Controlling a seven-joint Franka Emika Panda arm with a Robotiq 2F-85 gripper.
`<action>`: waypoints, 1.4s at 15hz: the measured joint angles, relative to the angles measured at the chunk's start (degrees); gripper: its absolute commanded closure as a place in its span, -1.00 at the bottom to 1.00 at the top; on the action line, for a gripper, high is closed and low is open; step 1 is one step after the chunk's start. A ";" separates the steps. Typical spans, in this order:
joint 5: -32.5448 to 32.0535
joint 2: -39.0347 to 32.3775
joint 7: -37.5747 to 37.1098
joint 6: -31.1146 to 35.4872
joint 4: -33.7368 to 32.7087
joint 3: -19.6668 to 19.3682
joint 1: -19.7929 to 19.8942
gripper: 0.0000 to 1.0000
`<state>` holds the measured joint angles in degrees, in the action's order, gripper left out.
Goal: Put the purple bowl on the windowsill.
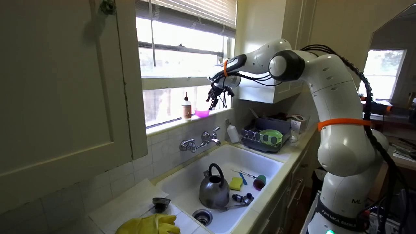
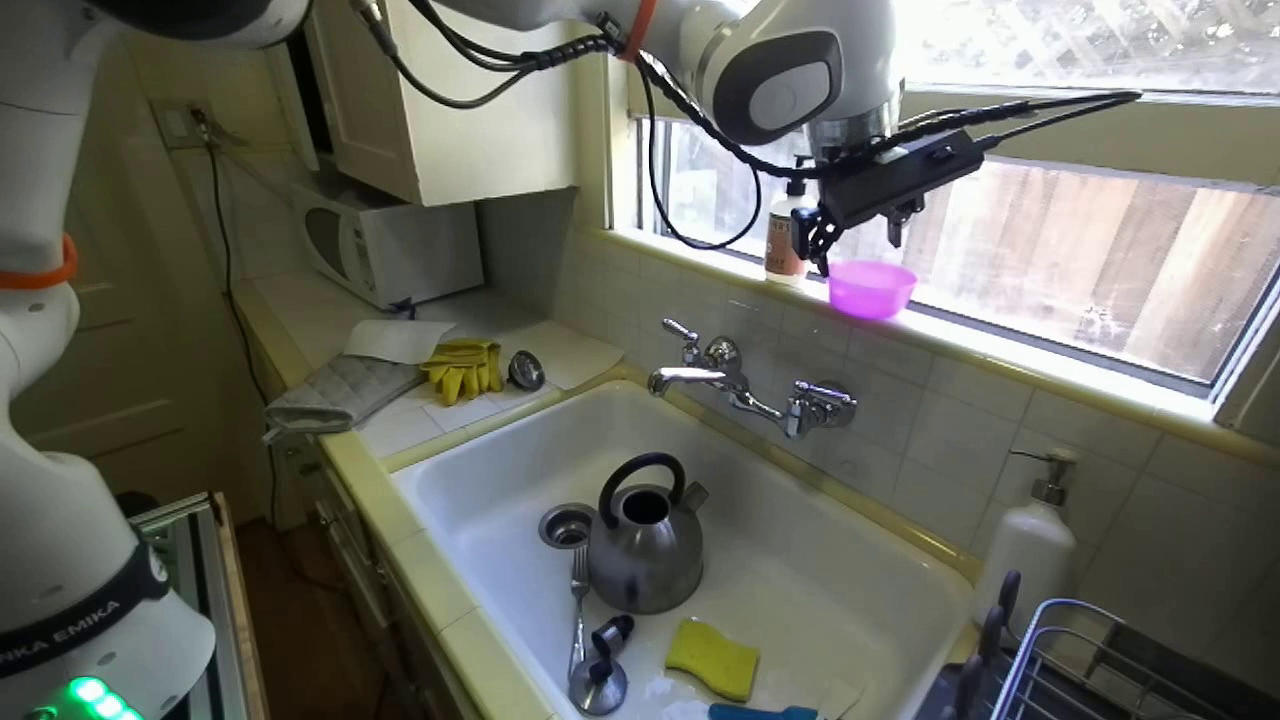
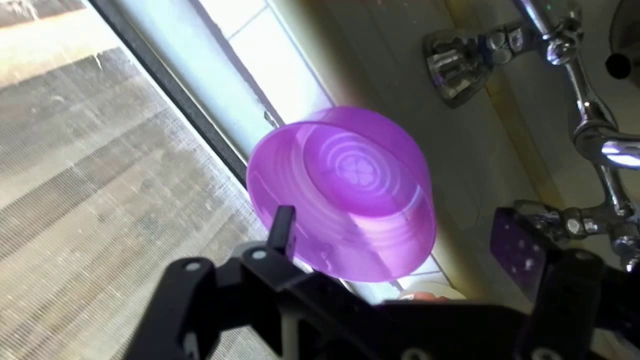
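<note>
The purple bowl (image 1: 202, 113) sits upright on the white windowsill (image 1: 162, 128), and both also show in an exterior view, the bowl (image 2: 872, 290) beside the bottle and the sill (image 2: 1080, 380) running to the right. In the wrist view I look down into the bowl (image 3: 357, 170), which holds nothing I can see; its front side lies near the edge of the sill (image 3: 280, 70). My gripper (image 3: 400, 232) is open, fingers wide apart, with nothing between the pads. It hangs just above the bowl's rim in both exterior views (image 1: 216, 104) (image 2: 858, 247). Exact contact with the rim cannot be told.
A soap bottle (image 1: 186, 109) stands on the sill close beside the bowl. The wall faucet (image 2: 740, 385) juts out below the sill. The sink (image 2: 840, 560) holds a steel kettle (image 2: 645, 550) and a yellow sponge (image 2: 712, 658). A dish rack (image 1: 265, 135) stands beyond the sink.
</note>
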<state>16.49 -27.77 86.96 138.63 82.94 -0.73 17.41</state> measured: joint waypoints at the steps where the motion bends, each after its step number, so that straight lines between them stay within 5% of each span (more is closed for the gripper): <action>1: -1.18 0.84 -3.74 0.00 0.89 -0.69 -0.57 -1.00; 11: -3.88 9.35 -24.90 -5.14 9.87 -1.75 -1.72 -1.00; 21: -0.19 14.19 -32.20 5.24 20.11 -2.35 -1.55 -1.00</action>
<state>16.30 -13.57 54.76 143.87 103.04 -3.08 15.86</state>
